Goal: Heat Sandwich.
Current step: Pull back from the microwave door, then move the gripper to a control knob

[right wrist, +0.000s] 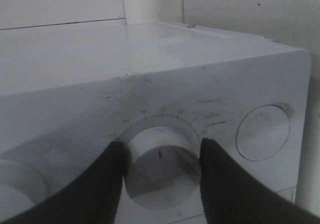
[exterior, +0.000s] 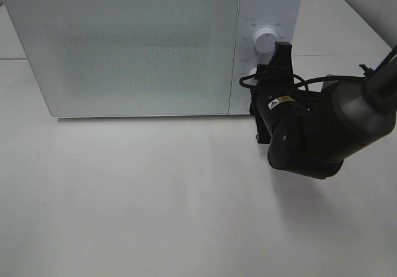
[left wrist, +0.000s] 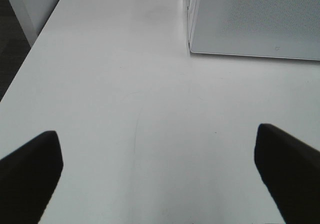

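Observation:
The sandwich is out of view in every frame. The white microwave (exterior: pixel 142 54) stands at the back of the table with its door closed. My right gripper (exterior: pixel 257 76) reaches to its control panel. In the right wrist view its two dark fingers (right wrist: pixel 102 184) press against opposite sides of the lower round knob (right wrist: pixel 160 166), so the right gripper (right wrist: pixel 160 170) is shut on that knob. A red mark shows on the knob's face. My left gripper (left wrist: pixel 160 179) hangs open over bare white table, nothing between its fingers; it does not appear in the exterior view.
The upper knob (exterior: pixel 265 38) sits above the gripped one. A round button (right wrist: pixel 262 132) lies on the panel beside the knob. The microwave's front corner (left wrist: pixel 192 46) shows beyond the left gripper. The white table (exterior: pixel 155 196) spreads before the microwave.

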`<state>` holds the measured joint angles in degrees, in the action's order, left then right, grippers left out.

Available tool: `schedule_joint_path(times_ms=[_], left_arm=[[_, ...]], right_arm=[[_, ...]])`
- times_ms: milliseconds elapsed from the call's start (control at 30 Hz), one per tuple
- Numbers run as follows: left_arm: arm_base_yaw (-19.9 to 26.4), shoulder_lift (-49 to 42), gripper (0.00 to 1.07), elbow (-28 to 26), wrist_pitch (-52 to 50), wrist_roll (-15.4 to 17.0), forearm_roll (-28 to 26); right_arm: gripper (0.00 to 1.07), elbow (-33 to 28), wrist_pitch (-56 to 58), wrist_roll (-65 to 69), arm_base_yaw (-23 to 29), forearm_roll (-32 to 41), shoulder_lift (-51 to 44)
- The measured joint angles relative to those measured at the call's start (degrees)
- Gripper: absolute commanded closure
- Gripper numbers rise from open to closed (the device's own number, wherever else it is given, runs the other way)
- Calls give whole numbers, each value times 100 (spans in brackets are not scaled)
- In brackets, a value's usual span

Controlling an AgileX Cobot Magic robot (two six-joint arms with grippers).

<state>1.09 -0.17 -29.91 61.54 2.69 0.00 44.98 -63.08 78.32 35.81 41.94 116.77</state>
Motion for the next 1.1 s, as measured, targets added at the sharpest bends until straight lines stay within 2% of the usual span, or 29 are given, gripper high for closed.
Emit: schedule_joint_path(times_ms=[400, 533, 667, 833, 1100], left_arm=[[0, 0, 6, 0, 0, 0, 0], [0, 0, 6, 0, 0, 0, 0], [0, 0, 6, 0, 0, 0, 0], [0, 0, 6, 0, 0, 0, 0], [0, 0, 6, 0, 0, 0, 0]], right_arm=[[81, 0, 0, 46, 0, -11, 0], [67, 0, 0, 52, 0, -11, 0], [62, 0, 0, 132, 0, -17, 0], [47, 0, -52, 166, 0, -29, 0], [39, -6, -155, 189, 23, -92, 0]])
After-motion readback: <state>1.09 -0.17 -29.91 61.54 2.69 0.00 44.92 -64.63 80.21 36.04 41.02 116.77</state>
